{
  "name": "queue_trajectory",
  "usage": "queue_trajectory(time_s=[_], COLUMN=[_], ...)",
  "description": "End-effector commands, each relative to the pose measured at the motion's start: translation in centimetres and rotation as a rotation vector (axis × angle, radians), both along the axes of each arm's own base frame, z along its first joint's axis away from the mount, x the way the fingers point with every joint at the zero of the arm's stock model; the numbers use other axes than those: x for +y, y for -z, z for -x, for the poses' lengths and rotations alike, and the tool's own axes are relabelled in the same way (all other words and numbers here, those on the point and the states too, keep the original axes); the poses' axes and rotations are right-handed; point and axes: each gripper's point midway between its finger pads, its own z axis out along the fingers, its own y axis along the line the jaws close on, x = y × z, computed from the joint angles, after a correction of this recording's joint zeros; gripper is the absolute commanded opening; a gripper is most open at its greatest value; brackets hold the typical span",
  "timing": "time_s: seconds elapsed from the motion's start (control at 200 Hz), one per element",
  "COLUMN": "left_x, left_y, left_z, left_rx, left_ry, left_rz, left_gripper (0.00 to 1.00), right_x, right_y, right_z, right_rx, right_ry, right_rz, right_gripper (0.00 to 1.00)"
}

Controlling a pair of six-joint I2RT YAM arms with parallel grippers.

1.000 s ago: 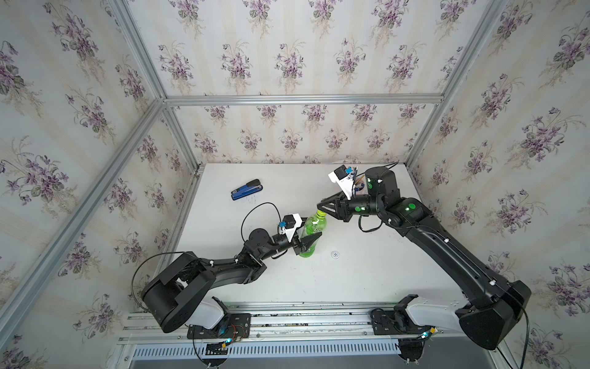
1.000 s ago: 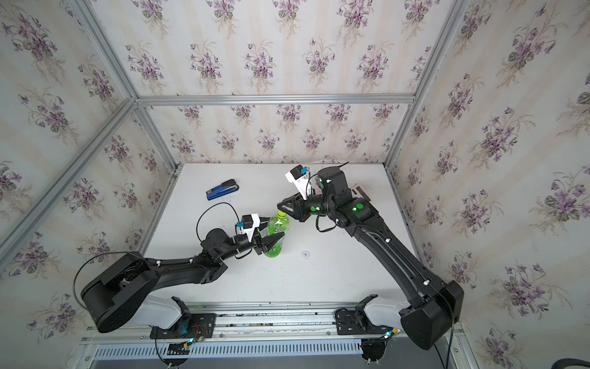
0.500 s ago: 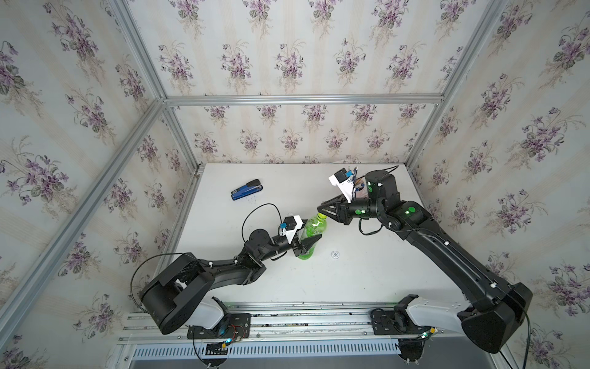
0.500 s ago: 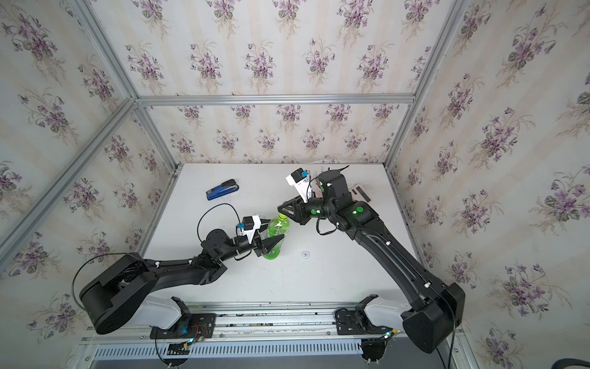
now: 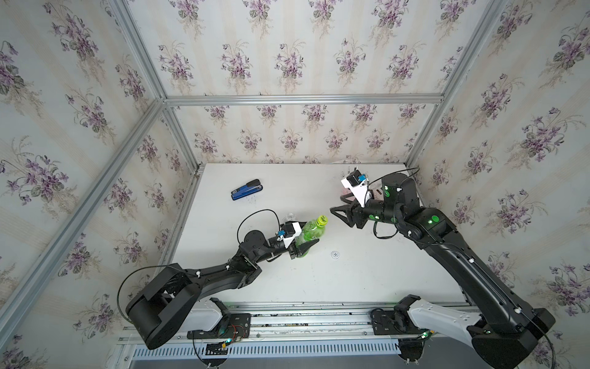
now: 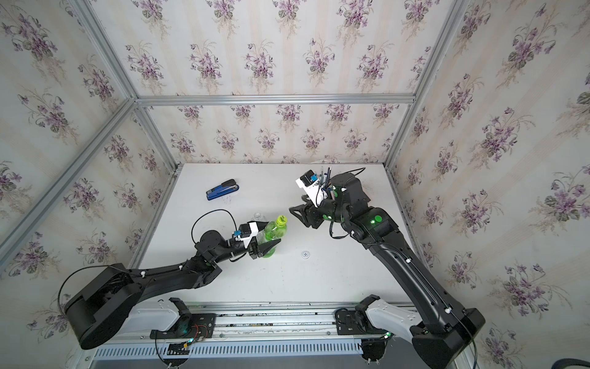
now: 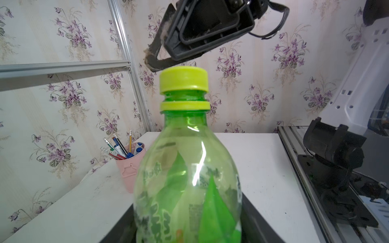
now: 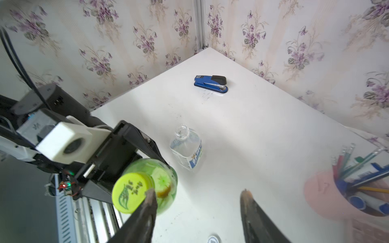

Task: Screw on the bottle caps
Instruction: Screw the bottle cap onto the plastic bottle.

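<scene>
My left gripper (image 5: 306,244) is shut on the lower body of the translucent green bottle (image 5: 311,232), holding it upright above the table; its dark fingers (image 7: 253,221) flank the bottle (image 7: 187,168). The yellow-green cap (image 7: 183,81) sits on the bottle's neck, with a strip of green thread showing above the ring. My right gripper (image 8: 197,191) is open and empty, just beside that cap (image 8: 129,192), its fingertips a little clear of it. The clear labelled bottle (image 8: 186,145) stands uncapped behind the left gripper. The white cap (image 5: 335,254) lies flat on the table.
A blue stapler (image 5: 246,189) lies at the back left of the white table (image 5: 351,281). A pink pen cup (image 8: 336,195) full of pens stands at the back right, close behind my right wrist. Wallpapered walls enclose three sides.
My right gripper, shut on the yellow-green cap before, has opened and drawn back to the right. The left gripper and green bottle have shifted slightly.
</scene>
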Motion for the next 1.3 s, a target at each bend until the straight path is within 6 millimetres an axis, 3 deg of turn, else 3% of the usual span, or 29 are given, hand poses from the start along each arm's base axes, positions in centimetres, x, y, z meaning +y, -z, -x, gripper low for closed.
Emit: queue_trajectory(time_s=[0.0,0.135,0.385,0.55,0.679,0.859,1.039,1.299], left_x=[0.4,0.8,0.8,0.9,0.6,0.4,0.3,0.3], left_y=[0.5,0.6,0.9,1.2,1.3,1.6,1.7,1.7], left_z=[0.0,-0.1,0.5,0.7,0.9,1.0,1.3,1.4], left_rx=[-0.030,-0.027,-0.049,-0.054,-0.046,-0.035,-0.033,-0.029], left_ry=[0.013,0.032,0.085,0.106,0.133,0.151,0.170,0.174], left_rz=[-0.031,-0.011,-0.051,-0.070,-0.077,-0.105,-0.114,-0.117], left_gripper=[0.62,0.62,0.62,0.62,0.62,0.62,0.62,0.62], right_x=[-0.2,0.5,1.0,2.2,3.7,3.4,2.8,4.4], right_y=[0.5,-0.2,-0.8,-0.9,0.8,2.0,2.6,2.6], right_z=[0.9,3.5,4.5,4.1,4.9,5.1,5.7,6.1], right_rx=[-0.068,-0.145,-0.266,-0.273,-0.217,-0.255,-0.304,-0.382], right_ry=[-0.109,-0.336,-0.558,-0.602,-0.664,-0.665,-0.674,-0.726], right_rz=[0.110,0.165,0.263,0.246,0.269,0.385,0.501,0.578], right_gripper=[0.69,0.74,0.78,0.72,0.67,0.55,0.54,0.54])
